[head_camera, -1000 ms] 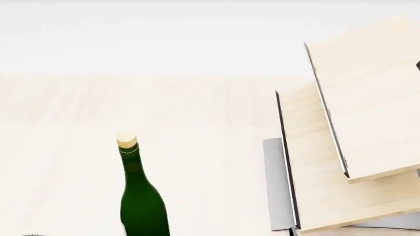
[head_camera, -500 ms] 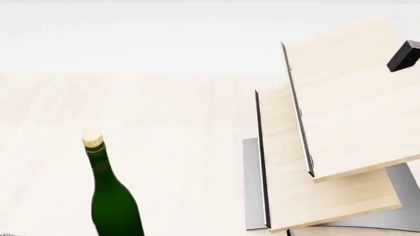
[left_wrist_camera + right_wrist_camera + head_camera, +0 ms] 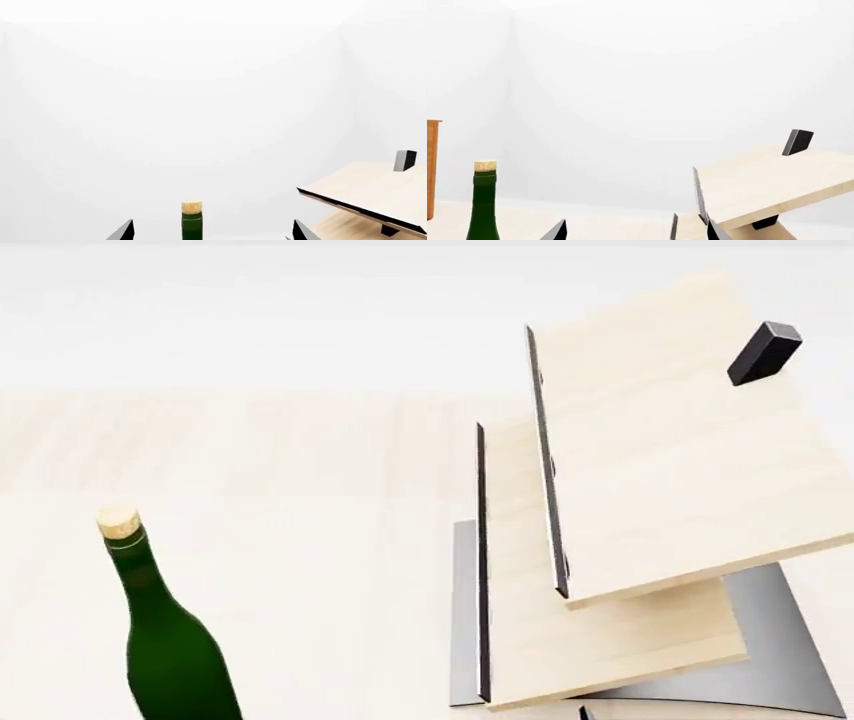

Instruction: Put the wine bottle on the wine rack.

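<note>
The pale wooden table (image 3: 267, 500) fills most of the head view, its far edge meeting a plain white wall. On the right part of the table stands the wine rack (image 3: 627, 490): two slanted light boards, one above the other, each with a thin black strip along its left edge, resting on a curved grey metal base (image 3: 774, 640). A small black block (image 3: 765, 352) sits near the far right corner of the upper board. The wine bottle (image 3: 167, 640) stands upright on the table at the left, well apart from the rack, dark green with a long neck and a tan cork (image 3: 119, 523); its lower part is cut off by the picture edge. In the right wrist view a strip of brown wooden cabinet (image 3: 432, 167) shows beyond the bottle. The left gripper (image 3: 212, 231) shows only two dark finger tips, spread wide with the bottle's neck well beyond them and not touching it, so these fingers are released. The right gripper (image 3: 635, 231) likewise shows two dark tips spread apart, holding nothing, with the rack's boards just beyond.
</note>
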`<state>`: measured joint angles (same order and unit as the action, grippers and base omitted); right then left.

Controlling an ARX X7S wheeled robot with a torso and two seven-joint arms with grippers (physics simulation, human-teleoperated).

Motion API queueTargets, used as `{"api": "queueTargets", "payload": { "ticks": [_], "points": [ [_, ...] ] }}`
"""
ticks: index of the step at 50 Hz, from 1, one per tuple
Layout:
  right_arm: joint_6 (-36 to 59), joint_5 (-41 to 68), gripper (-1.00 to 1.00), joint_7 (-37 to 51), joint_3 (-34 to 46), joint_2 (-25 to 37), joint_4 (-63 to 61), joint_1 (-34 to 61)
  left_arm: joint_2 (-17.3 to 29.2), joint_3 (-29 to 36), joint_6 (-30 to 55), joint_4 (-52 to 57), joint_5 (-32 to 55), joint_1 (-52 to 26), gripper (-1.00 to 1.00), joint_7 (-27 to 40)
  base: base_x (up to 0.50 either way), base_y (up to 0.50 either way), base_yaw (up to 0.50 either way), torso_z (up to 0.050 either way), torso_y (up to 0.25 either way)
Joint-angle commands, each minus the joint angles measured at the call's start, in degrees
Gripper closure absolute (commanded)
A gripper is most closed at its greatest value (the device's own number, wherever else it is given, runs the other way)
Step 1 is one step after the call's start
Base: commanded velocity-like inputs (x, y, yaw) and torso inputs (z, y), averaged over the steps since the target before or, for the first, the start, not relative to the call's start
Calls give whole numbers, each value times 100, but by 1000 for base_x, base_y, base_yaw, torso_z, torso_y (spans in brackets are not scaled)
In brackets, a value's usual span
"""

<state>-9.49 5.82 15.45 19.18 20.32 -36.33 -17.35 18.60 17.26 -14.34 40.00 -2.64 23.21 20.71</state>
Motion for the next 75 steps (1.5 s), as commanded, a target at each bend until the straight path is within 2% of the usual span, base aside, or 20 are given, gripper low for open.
{"api": "queueTargets", "payload": {
  "ticks": [1,22,35,42,48,50,52,59,60,61,64,67,74,75],
  "points": [
    [-20,-17,-100,26,39,23,3,-3,25,20,-8,4,-1,2,-100,27,0,-129,0,0,0],
    [-92,-149,-100,133,150,-31,56,9,61,75,-51,-28,-30,13,-100,82,0,-49,0,0,0],
    [545,-406,-100,143,416,-199,-105,410,78,111,-26,-35,-49,-8,-100,104,0,0,0,0,0],
    [1110,-205,-100,154,389,-322,-442,807,92,119,-33,-33,-41,-8,-100,125,0,0,0,0,0],
    [2082,-198,-100,172,476,-523,-727,1466,111,120,-53,-25,-46,6,-100,147,0,0,0,0,0],
    [2681,-351,-100,163,624,-602,-818,1850,115,115,-39,-24,-35,-6,-100,152,0,0,0,0,0],
    [2576,-253,-100,-95,773,-545,-804,2042,122,114,-40,-17,-30,-3,-100,157,0,0,0,0,0],
    [3803,102,-100,-349,633,-829,-612,3283,142,103,-26,10,-11,-7,-100,180,0,0,0,0,0],
    [3364,119,-100,-506,638,-808,-377,3412,145,101,-30,4,0,-9,-100,182,0,0,0,0,0],
    [3577,-87,-100,-428,721,-783,-341,3534,148,101,-33,2,2,-10,-100,185,0,0,0,0,0],
    [4512,882,-100,-862,359,-976,-179,3998,155,89,-5,13,19,-29,-100,194,0,0,0,0,0],
    [5036,1300,-100,-1077,235,-1046,17,4442,173,80,-8,47,34,-14,-100,202,0,0,0,0,0],
    [5128,1433,-100,-1424,362,-1011,523,4930,178,99,9,46,16,-29,-100,217,0,0,0,0,0],
    [5342,1712,-100,-1559,290,-1081,600,5009,189,90,3,82,12,-4,-100,225,0,0,0,0,0]
  ]
}}
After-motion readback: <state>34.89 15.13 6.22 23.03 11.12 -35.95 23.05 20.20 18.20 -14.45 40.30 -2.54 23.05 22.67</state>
